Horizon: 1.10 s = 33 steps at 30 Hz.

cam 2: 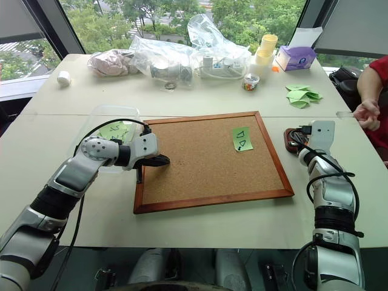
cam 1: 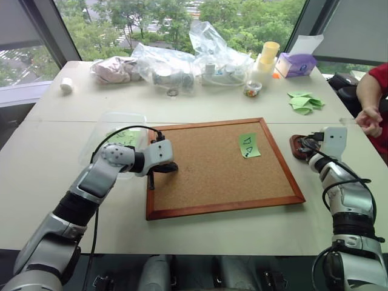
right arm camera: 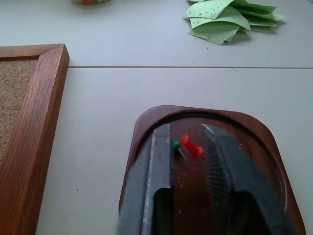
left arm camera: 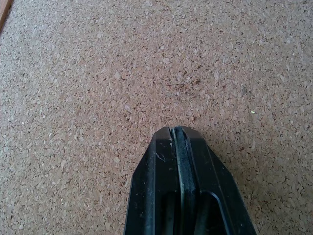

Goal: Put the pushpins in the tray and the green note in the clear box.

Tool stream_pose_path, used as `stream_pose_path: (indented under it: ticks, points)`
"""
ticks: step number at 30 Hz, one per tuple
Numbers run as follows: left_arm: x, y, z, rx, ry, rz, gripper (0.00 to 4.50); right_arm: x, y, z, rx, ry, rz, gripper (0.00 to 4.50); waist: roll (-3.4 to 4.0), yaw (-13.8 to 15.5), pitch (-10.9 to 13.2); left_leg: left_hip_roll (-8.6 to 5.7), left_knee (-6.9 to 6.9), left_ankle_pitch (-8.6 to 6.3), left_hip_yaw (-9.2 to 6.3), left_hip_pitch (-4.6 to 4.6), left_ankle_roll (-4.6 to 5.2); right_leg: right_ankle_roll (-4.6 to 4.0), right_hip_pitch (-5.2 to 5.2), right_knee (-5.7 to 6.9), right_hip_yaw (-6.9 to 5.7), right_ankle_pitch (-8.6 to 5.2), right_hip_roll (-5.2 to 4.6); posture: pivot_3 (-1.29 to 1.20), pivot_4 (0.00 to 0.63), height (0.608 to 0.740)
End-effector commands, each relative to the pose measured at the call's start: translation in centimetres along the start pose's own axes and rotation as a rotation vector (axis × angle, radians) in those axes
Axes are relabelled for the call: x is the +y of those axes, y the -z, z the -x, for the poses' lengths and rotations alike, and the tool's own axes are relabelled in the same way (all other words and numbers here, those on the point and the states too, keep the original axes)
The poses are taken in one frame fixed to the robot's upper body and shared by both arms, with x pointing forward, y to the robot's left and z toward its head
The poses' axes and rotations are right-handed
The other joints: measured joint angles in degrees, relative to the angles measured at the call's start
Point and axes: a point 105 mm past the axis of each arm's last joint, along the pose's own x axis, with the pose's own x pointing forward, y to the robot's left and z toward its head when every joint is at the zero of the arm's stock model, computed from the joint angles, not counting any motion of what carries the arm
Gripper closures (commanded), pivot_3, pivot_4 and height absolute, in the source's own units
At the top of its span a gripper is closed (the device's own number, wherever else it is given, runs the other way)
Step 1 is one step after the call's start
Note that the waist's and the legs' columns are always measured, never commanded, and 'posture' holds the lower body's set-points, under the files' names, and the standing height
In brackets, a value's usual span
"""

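The green note (cam 1: 248, 145) with black triangle marks lies on the right part of the corkboard (cam 1: 206, 176). Left of the board stands the clear box (cam 1: 104, 123), with green paper inside it. My left gripper (cam 1: 171, 168) is shut and empty, its tips low over the cork near the board's left edge (left arm camera: 176, 131). The reddish-brown tray (right arm camera: 146, 116) sits on the table just right of the board. My right gripper (right arm camera: 187, 129) hovers open over it. A red pushpin (right arm camera: 191, 146) and a green pushpin (right arm camera: 175, 145) lie in the tray between the fingers, untouched.
A heap of pointed green paper pieces (cam 1: 305, 102) lies beyond the tray. A person's hand (cam 1: 368, 118) rests at the table's right edge. Clear plastic bags (cam 1: 170, 66), yellow cups (cam 1: 267, 57) and a purple tissue box (cam 1: 295, 63) line the far side.
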Motion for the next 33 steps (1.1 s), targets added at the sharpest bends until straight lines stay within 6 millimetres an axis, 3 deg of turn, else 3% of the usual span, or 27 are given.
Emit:
stream_pose_path:
  ticks: [1,4,10,13,14,16,19,25,33]
  points:
    - [0.0,0.3,0.0,0.021,-0.005,-0.006,4.5,-0.9,-1.5,0.2,-0.059,0.03,0.003,1.51,0.0,0.0,0.0,0.0,0.0,0.0,0.0,0.0,0.0,0.0,0.0,0.0,0.0,0.0,0.0,0.0,0.15,0.735]
    - [-0.1,0.3,-0.1,0.019,-0.003,-0.006,4.5,-1.0,-1.6,0.3,-0.064,0.036,0.002,0.07,0.0,0.0,0.0,0.0,0.0,0.0,0.0,0.0,0.0,0.0,0.0,0.0,0.0,0.0,0.0,0.0,0.15,0.735]
    - [-0.1,0.3,-0.1,0.019,0.0,-0.006,4.5,-1.5,-2.1,0.5,-0.087,0.046,-0.013,0.07,0.01,0.01,0.0,0.01,0.0,0.0,0.0,0.0,0.0,0.0,0.0,0.0,0.0,0.0,0.0,0.0,0.15,0.735]
    - [-0.1,0.3,-0.1,0.019,0.0,-0.005,4.5,-0.9,-3.7,0.9,-0.158,0.009,-0.05,0.07,0.01,0.01,0.0,0.01,0.0,0.0,0.0,0.0,0.0,0.0,0.0,0.0,0.0,0.0,0.0,0.0,0.15,0.735]
    - [-0.1,0.3,-0.1,0.019,0.0,-0.005,4.5,0.0,-4.4,1.1,-0.187,-0.04,-0.057,0.07,0.01,0.0,0.0,0.01,0.0,0.0,0.0,0.0,0.0,0.0,0.0,0.0,0.0,0.0,0.0,0.0,0.15,0.735]
    - [-0.1,0.3,0.0,0.021,0.001,-0.005,4.5,4.5,-5.3,2.2,-0.199,-0.278,-0.003,0.07,0.04,-0.01,-0.02,0.02,0.0,0.0,0.0,0.01,0.0,0.0,0.0,0.01,0.0,0.0,0.0,0.0,0.15,0.735]
    - [-0.1,0.4,-0.1,0.023,-0.001,-0.005,4.5,9.8,-3.5,4.4,-0.121,-0.555,0.117,0.07,0.05,0.01,-0.06,0.05,0.0,0.0,-0.03,0.04,0.0,0.0,0.03,0.02,0.0,0.0,0.03,0.0,0.15,0.735]
    - [-0.2,0.2,-0.2,0.018,0.001,-0.004,4.5,13.2,-1.7,5.8,-0.064,-0.695,0.108,0.07,0.04,0.2,-0.06,-0.01,0.02,-0.03,-0.02,0.06,0.05,0.0,0.09,0.0,0.0,0.0,-0.02,0.0,0.15,0.735]
    - [-0.3,0.2,-0.2,0.018,-0.003,0.0,4.5,13.9,-0.8,5.6,-0.038,-0.708,0.099,0.07,0.04,0.21,-0.06,0.0,0.02,-0.03,-0.02,0.07,0.05,0.0,0.09,0.0,-0.01,0.0,0.0,0.0,0.15,0.735]
